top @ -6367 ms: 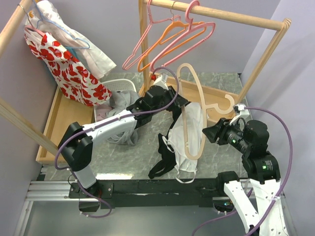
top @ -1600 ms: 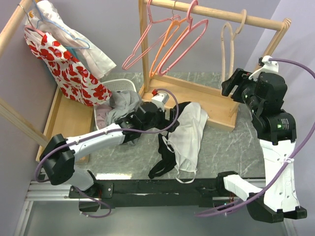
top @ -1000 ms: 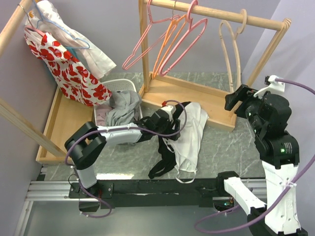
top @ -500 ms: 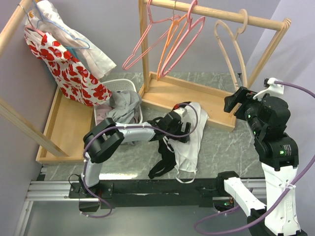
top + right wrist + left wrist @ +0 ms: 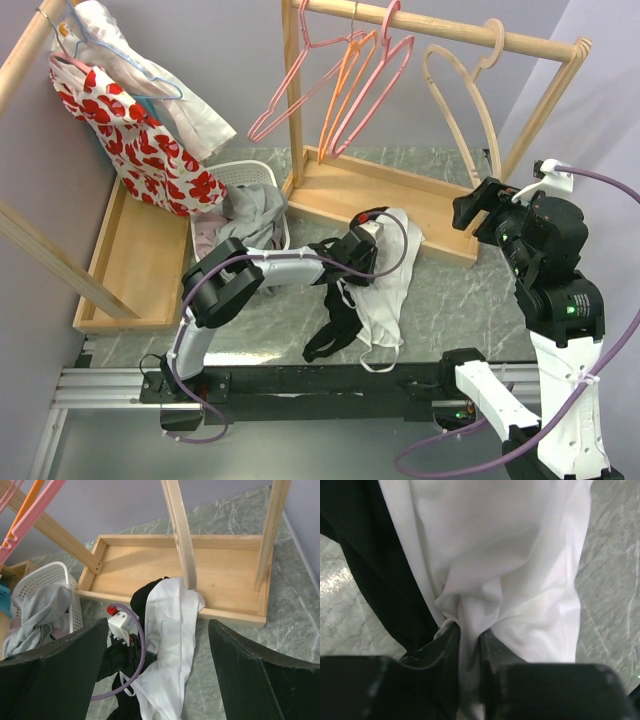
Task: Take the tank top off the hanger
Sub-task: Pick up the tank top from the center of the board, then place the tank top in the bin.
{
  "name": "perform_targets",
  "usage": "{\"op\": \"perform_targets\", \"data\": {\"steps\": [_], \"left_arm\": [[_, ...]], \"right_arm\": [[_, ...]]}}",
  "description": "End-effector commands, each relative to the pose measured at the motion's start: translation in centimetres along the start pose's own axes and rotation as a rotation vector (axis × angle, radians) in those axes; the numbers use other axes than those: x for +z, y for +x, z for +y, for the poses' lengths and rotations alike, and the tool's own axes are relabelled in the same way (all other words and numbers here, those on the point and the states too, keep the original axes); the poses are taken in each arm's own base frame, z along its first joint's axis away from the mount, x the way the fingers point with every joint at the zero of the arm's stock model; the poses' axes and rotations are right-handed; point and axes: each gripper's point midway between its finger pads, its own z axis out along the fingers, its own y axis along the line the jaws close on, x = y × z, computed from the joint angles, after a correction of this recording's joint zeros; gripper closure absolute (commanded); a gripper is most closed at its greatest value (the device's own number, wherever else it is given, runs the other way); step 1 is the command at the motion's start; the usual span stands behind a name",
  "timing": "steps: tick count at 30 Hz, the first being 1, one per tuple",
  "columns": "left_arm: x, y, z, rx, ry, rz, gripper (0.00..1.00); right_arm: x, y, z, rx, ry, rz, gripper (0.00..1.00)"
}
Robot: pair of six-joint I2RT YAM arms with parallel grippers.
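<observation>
since the earliest frame the pale wooden hanger has gone from lying on the cloth to hanging by its hook on the round wooden rail, towards the rail's right end. the left gripper has come over from beside the basket onto the cloth, and its jaws, wide a second ago, are now drawn in.

white tank top: off the hanger, lying crumpled on the grey marble table about midway across. its far end is draped over the front lip of the rack's shallow wooden base tray; its near end reaches towards the near edge.

left gripper: pinching a raised fold of the white fabric between both fingers, seen clearly from the left wrist.

black strappy garment: touching the tank top along its left side, partly under it, trailing towards the near edge.

right gripper: fingers spread wide, holding nothing, up in the air over the right part of the table, near the base tray's right end and apart from the hanger.

other items: pink and orange plastic hangers bunched on the rail's left part; white plastic basket holding a grey cloth, just left of the tray; red-and-white floral garment hanging at the far left corner.
</observation>
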Motion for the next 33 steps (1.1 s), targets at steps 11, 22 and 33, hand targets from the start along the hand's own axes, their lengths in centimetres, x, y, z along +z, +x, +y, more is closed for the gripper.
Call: {"op": "perform_targets", "data": {"steps": [11,22,33], "left_arm": [[-8.4,-6.4,-2.4,0.052,0.013,-0.166,0.99],[-23.0,-15.2,-3.0,0.055,-0.009,-0.518,0.99],[-30.6,-16.8,5.1,-0.06,-0.34,-0.694,0.99]], "right_arm": [[-1.0,-0.6,0.7,0.024,-0.06,-0.076,0.12],[-1.5,0.2,0.7,0.044,-0.075,-0.078,0.11],[-1.3,0.8,1.2,0.065,-0.106,-0.066,0.11]]}}
